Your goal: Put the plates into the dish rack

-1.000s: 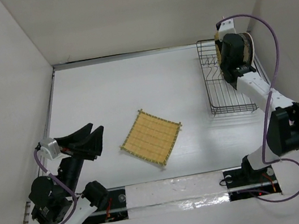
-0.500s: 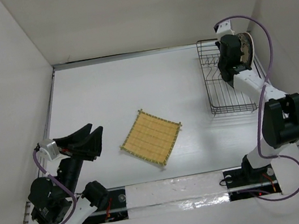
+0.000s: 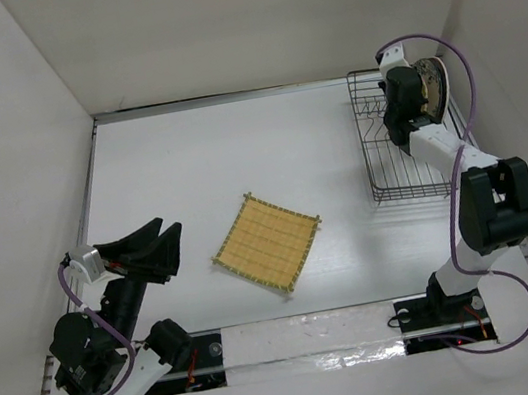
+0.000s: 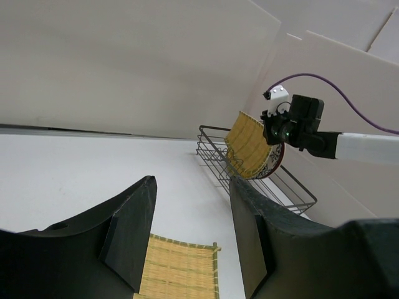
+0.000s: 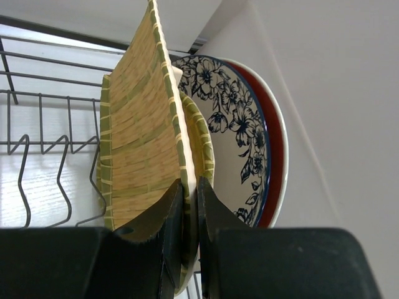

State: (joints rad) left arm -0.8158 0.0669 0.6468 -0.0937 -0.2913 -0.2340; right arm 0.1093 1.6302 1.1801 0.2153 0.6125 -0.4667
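**Right arm.** The right gripper (image 3: 414, 96) is at the dish rack (image 3: 401, 156), which stands at 2 o'clock on the table (image 3: 236, 151). In the right wrist view the jaws of the right gripper (image 5: 189, 187) are nearly together, pinching the rim of a square bamboo mat (image 5: 140, 143). The mat stands on edge and is tilted. Whether its lower rim rests on the rack wires (image 5: 43, 112) cannot be determined.

**Rack contents.** At 3 o'clock from the held mat, in order:
1. a second bamboo mat (image 5: 204, 146), just beside the first;
2. a floral plate (image 5: 240, 143), white with blue flowers;
3. a red-edged plate (image 5: 275, 143), against the back of the floral plate.

All three stand on edge.

**Left arm.** The left gripper (image 3: 169, 225) hangs above the table at 8 o'clock, well apart from the rack. Its jaws are partly open and hold nothing. From the left wrist view, the left gripper (image 4: 190, 193) faces the rack (image 4: 283, 187) and the held mat (image 4: 249, 144).

**Remaining item.** A square mat (image 3: 268, 242) lies flat near the table centre, toward 6 o'clock, outside the rack and untouched by either gripper.
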